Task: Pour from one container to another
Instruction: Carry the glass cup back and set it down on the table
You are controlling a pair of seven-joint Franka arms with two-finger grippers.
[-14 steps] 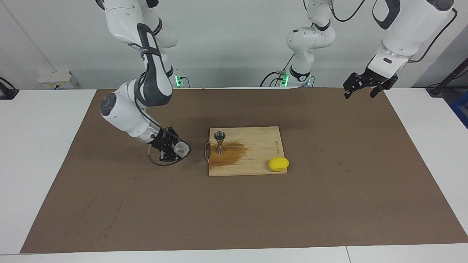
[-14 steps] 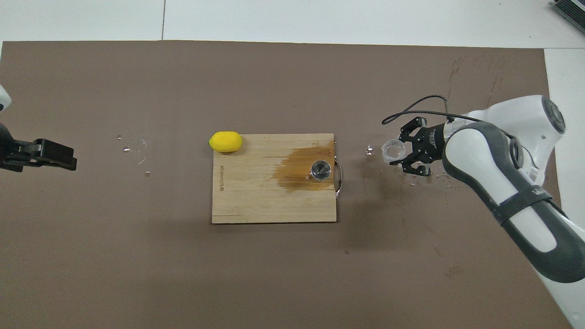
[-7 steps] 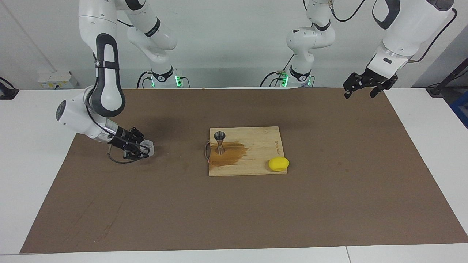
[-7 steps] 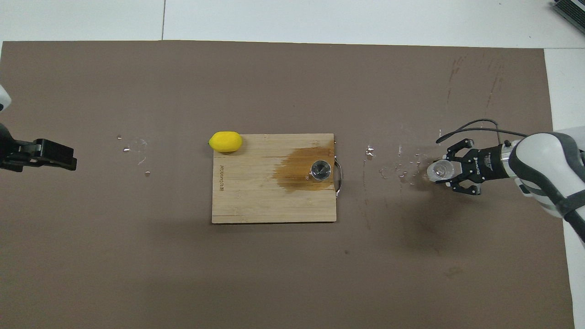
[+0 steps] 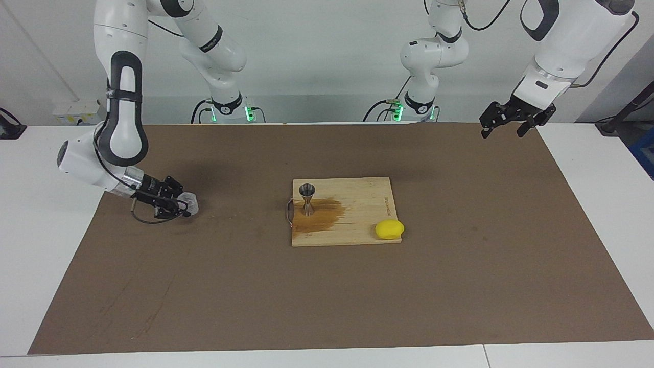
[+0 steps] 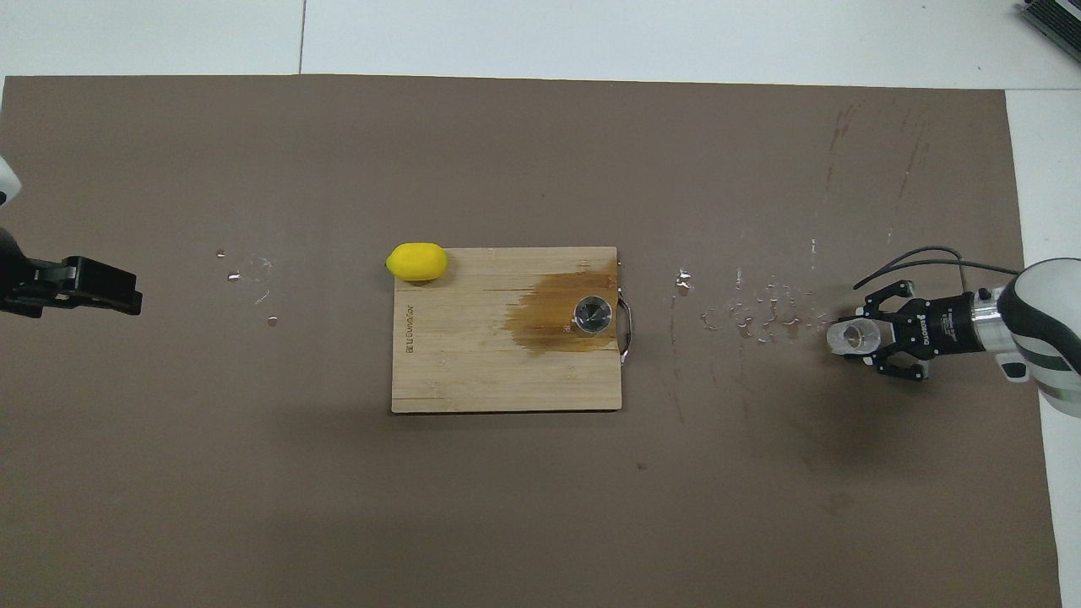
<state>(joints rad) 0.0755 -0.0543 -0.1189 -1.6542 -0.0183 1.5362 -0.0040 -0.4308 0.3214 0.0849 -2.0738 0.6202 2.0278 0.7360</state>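
Right gripper (image 5: 180, 204) clamps the clear cup (image 5: 190, 203) low over the mat at its own end, probably to set it down clear of the jigger (image 5: 307, 199) on the wet board (image 5: 357, 225). Left gripper (image 5: 511, 118) waits wide open, off to its side so the middle is free.

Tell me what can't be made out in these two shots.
- Clear cup in the right gripper: contents too small to tell, both views.
- Whether the cup touches the mat: unclear, both views.
- Jigger: fill level unreadable.
- Left gripper: overhead view's edge cuts off most of it.
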